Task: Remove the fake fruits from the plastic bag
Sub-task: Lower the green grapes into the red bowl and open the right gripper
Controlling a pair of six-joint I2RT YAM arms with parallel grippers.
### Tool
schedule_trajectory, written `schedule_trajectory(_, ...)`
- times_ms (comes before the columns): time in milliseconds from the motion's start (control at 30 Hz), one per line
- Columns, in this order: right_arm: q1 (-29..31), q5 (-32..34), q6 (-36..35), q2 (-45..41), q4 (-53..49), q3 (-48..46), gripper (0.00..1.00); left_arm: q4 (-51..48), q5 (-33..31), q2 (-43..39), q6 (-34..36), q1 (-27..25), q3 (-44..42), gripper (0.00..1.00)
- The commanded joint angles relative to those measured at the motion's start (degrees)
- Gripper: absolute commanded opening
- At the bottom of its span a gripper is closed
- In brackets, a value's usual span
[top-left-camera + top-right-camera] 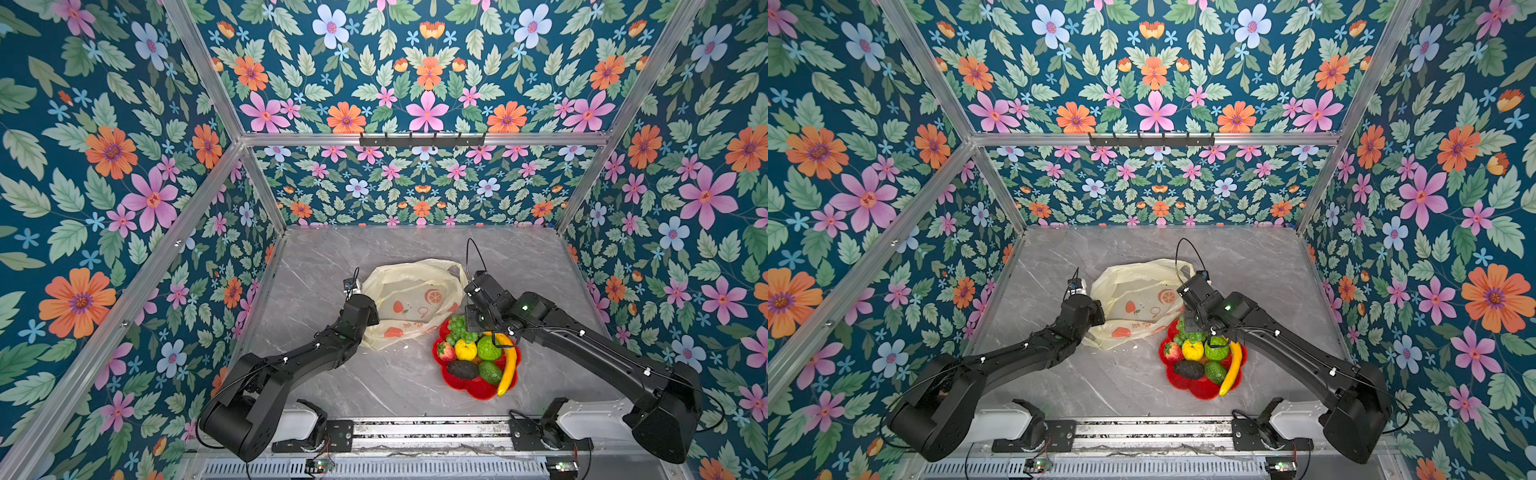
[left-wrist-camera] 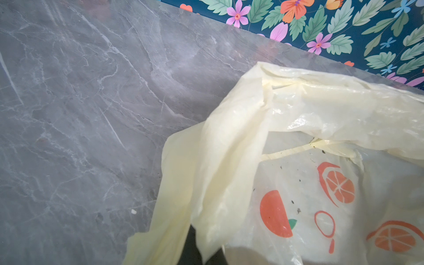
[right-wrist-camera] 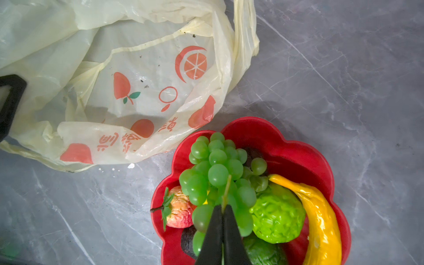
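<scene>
The right jaws are clamping shut on the stem of the green grape bunch [image 3: 215, 169], just below them over the red plate [image 3: 298, 146] holding the other fake fruits [image 1: 488, 349], while the left jaws are pinching closed on the seemingly empty plastic bag [image 1: 409, 299], probably leaving only this release.

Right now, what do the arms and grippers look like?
The left arm and right arm are matte black, with white cable ties and thin black wrist cables; a green light glows on the right one. The right gripper has slim tapered black fingers.
</scene>
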Motion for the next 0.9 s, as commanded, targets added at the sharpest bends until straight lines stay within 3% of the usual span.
schedule_trajectory(0,-1.28,-0.14,0.88,0.46,1.55,-0.6,0.0,-0.11,0.14,-0.02,0.27,0.0,0.15,0.0)
schedule_trajectory(400,-5.13,3.45,3.39,5.15,-1.35,-1.2,0.0,-0.11,-0.19,-0.33,0.36,0.05,-0.02,0.0)
schedule_trajectory(867,-2.28,-0.1,5.79,-6.74,-2.01,-10.47,0.0,0.42,-0.41,0.79,0.36,0.05,0.2,0.0)
